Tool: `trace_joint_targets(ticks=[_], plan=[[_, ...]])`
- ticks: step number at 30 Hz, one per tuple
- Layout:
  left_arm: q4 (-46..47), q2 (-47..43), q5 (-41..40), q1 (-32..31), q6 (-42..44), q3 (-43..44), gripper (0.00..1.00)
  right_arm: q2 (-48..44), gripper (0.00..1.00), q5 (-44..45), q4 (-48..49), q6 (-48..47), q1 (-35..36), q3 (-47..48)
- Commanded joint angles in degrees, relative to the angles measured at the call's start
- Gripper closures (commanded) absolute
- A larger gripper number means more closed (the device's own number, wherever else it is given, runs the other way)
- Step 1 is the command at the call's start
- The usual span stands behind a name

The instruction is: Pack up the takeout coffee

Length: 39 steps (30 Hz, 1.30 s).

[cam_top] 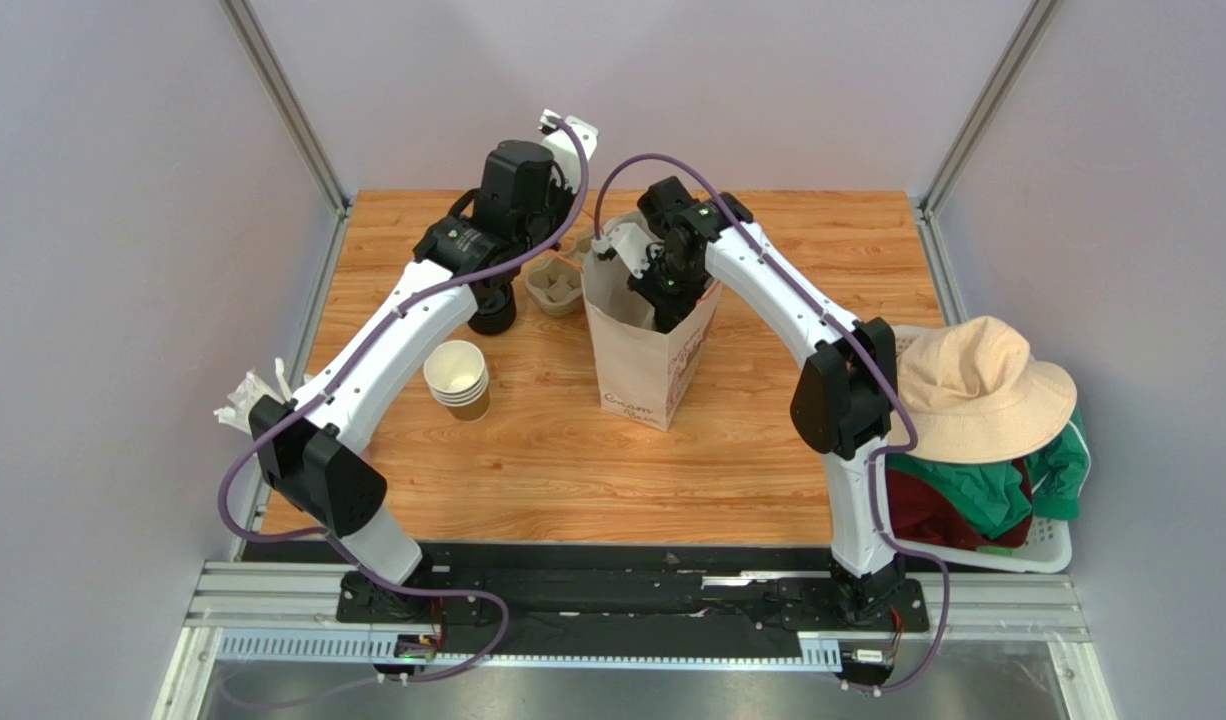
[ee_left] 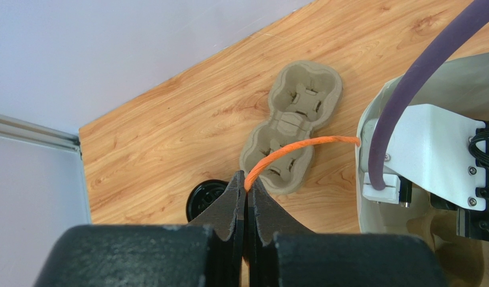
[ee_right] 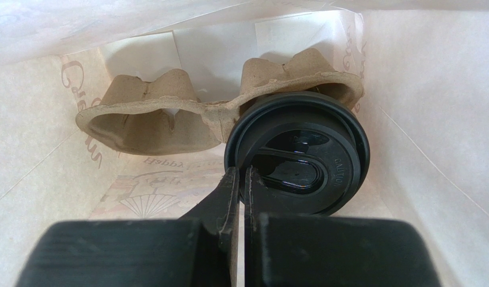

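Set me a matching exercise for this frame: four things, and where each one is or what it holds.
Things:
1. left gripper
2. right gripper
3. cup stack
4. hat

Places:
A. on the clothes in the basket
B. inside the bag, shut on the coffee
C. on the table, left of the bag
D. shut on the orange handle

Pairs: 1-D, 2-B, 3-C, 4-A

Wooden table [cam_top: 574, 450]: white paper bag [cam_top: 642, 368], cup stack [cam_top: 457, 375], pulp carrier [cam_top: 552, 282], black lids [ee_left: 204, 196].
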Motion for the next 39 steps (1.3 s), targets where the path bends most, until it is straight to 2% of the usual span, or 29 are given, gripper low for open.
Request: trace_joint_targets(ticks=[1, 12, 13, 14, 16, 17, 20, 28, 33, 37, 39], plan=[[1.6, -2.8, 0.7, 0.0, -0.5, 1.2, 1.00, 2.6, 1.00, 0.7, -1.2, 0.7, -0.5, -1.8], [1.3, -2.6, 1.5, -0.1, -0.7, 1.3, 1.00, 2.3, 1.00, 0.4, -1.7, 0.6, -0.5, -1.5], [1.3, -2.7, 1.6, -0.1, -0.7, 1.3, 1.00, 1.8, 0.98, 0.3, -1.9, 0.6, -0.5, -0.9], [1.3, -2.6, 1.7, -0.1, -0.7, 1.3, 1.00, 1.3, 0.88, 0.2, -1.9, 0.6, -0.4, -0.4], [1.4, -2.5, 1.7, -0.1, -0.6, 1.2, 1.00, -0.3, 0.76, -0.2, -1.9, 0.6, -0.5, 0.2], [1.3, -2.6, 1.7, -0.1, -0.5, 1.2, 1.00, -0.9, 0.64, -0.4, -2.1, 0.7, -0.5, 1.1], [1.3, -2.5, 1.9, -0.1, -0.7, 1.4, 1.00, -2.4, 0.51, -0.6, -2.5, 0.8, -0.5, 3.3], [1.3, -2.3, 2.3, -0.2, -0.8, 1.3, 1.00, -6.4, 0.44, -1.7, -2.0, 1.4, -0.5, 5.2], [1.3, -2.2, 2.4, -0.4, -0.7, 1.4, 1.00, -8.5, 0.35, -3.3, -0.6, 2.1, -0.5, 4.7], [1.3, -2.1, 2.4, -0.5, -0.6, 1.5, 1.00, -10.6, 0.23, -4.0, 0.9, 3.2, -0.5, 4.9], [1.2, -2.0, 2.4, -0.5, -0.5, 1.5, 1.00, -11.5, 0.21, -4.3, 2.7, 3.5, -0.5, 4.4]])
